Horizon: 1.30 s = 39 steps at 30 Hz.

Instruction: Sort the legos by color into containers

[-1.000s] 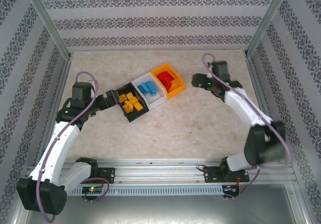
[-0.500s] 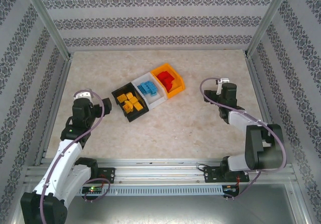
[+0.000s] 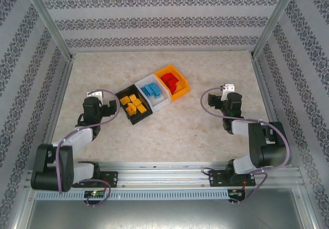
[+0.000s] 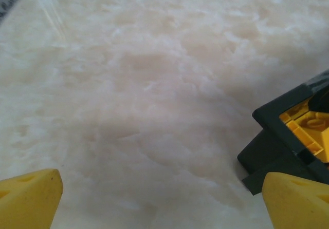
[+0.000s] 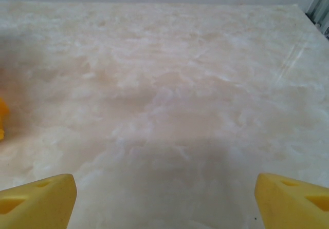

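Marble table [image 3: 205,131]: overhead I see three filled bins [image 3: 163,102]; left wrist catches the black bin [image 4: 267,132] corner; left tool [image 4: 164,195] and right tool [image 5: 164,195] released, empty.

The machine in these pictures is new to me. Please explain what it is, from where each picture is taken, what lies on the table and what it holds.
It is two white-and-black robot arms bolted at the near edge of a pale marbled table. One picture looks down from above: the left arm is on the left, the right arm on the right. The other two come from a camera on each wrist; the yellow wedges at their bottom corners are the fingers of the left gripper and the right gripper. Both are open and hold nothing. On the table stand three small plastic bins in a row: a black bin with yellow toy bricks, a white bin with blue bricks, an orange bin with red bricks.
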Each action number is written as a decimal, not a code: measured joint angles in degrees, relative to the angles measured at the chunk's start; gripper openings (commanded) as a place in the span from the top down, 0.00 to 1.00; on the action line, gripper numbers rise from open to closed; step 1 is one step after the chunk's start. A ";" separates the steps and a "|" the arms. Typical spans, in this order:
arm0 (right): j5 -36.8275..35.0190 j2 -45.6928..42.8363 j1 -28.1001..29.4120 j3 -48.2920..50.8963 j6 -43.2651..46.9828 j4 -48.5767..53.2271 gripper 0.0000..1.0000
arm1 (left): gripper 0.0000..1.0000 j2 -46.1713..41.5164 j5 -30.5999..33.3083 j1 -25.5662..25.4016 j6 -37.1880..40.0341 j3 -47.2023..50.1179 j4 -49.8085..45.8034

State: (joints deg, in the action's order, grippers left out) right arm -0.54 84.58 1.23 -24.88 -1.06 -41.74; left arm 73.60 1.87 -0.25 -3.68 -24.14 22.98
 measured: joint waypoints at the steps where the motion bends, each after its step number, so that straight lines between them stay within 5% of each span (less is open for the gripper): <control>1: 0.00 0.13 0.00 0.31 0.00 -1.25 0.11 | 0.00 2.27 -0.72 0.00 0.50 -0.09 1.84; 11: -0.04 1.42 0.02 2.10 0.00 -5.70 0.10 | 0.00 14.53 -6.38 0.28 3.91 0.33 19.82; 19: -0.04 1.42 0.02 2.14 0.00 -6.71 0.08 | 0.00 15.82 -1.16 0.28 2.73 5.18 29.40; 24: 0.02 1.44 -0.11 2.14 -0.02 -6.88 0.02 | 0.00 16.17 2.49 0.28 1.90 5.29 31.12; 39: 0.42 1.49 -0.76 2.14 -0.04 -6.95 0.02 | 0.00 16.79 -4.00 0.39 2.67 1.81 29.66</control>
State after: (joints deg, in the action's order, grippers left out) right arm -0.12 86.06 0.47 -22.74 -1.10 -48.69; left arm 90.39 -2.13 0.14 -1.02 -22.33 52.64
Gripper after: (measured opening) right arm 0.980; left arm 0.999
